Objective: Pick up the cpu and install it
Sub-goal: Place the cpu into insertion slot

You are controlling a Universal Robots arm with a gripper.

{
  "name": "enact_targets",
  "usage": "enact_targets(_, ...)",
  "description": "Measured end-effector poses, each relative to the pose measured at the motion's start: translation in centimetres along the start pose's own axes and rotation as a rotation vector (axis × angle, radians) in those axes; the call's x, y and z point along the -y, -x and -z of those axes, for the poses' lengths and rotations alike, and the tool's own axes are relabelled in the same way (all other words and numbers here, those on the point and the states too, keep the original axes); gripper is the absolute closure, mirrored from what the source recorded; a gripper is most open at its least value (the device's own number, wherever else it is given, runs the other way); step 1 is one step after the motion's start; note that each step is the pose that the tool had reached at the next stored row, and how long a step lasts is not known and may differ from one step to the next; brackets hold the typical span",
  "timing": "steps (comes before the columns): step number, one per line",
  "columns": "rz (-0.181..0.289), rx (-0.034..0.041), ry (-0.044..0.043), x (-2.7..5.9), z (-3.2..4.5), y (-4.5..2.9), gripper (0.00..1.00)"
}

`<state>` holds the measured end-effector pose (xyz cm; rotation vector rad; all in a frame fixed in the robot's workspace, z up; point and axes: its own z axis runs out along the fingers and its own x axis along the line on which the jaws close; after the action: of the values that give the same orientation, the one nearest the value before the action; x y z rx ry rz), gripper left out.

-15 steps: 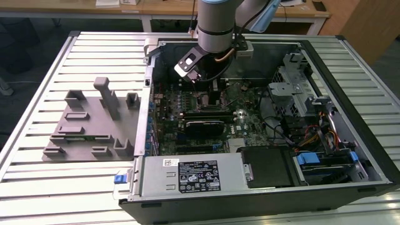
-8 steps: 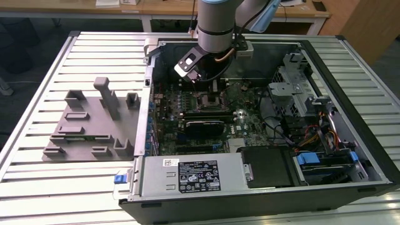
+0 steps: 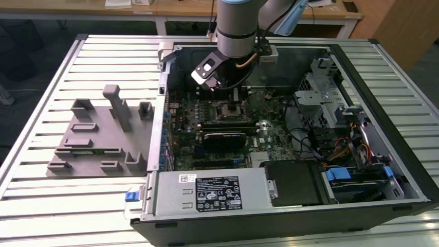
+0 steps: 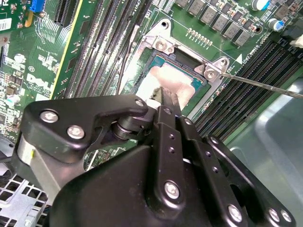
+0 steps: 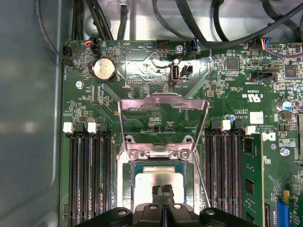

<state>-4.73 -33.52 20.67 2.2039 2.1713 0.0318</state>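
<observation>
My hand (image 5: 163,195) is down inside the open computer case (image 3: 401,154), right over the processor socket (image 4: 208,71). The two fingers (image 5: 157,196) are pressed together, only a hairline seam between them, with nothing pinched. In the second wrist view my hand (image 4: 163,97) has its tips right at the cpu (image 4: 177,85); whether they touch its top I cannot tell.

The cpu (image 5: 158,178) lies flat in the socket, pale silver face up, with a green edge showing around it. The metal load plate (image 5: 163,118) stands tilted up and open behind it, and the thin lever rod (image 4: 265,85) sticks out to one side. Memory slots (image 5: 87,175) run along both sides of the socket on the green motherboard (image 5: 142,71).

From the exterior view, my hand (image 3: 218,88) hangs over the middle of the board. The case lies on the slatted metal worktop (image 3: 110,56), and the grey holder blocks (image 3: 103,134) sit right beside it, toward the exterior view's left.
</observation>
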Motion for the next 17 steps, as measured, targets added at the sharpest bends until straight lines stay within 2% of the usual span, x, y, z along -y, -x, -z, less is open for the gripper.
enact_targets(10, 0.0, 0.0004, -0.0001, 0.01, -0.15, 0.0, 0.89)
enact_targets(12, 0.0, 0.0001, 0.0001, -0.01, 0.19, 0.0, 0.89)
enact_targets(17, 0.0, 0.0003, 0.0, -0.09, 1.9, 0.03, 0.89)
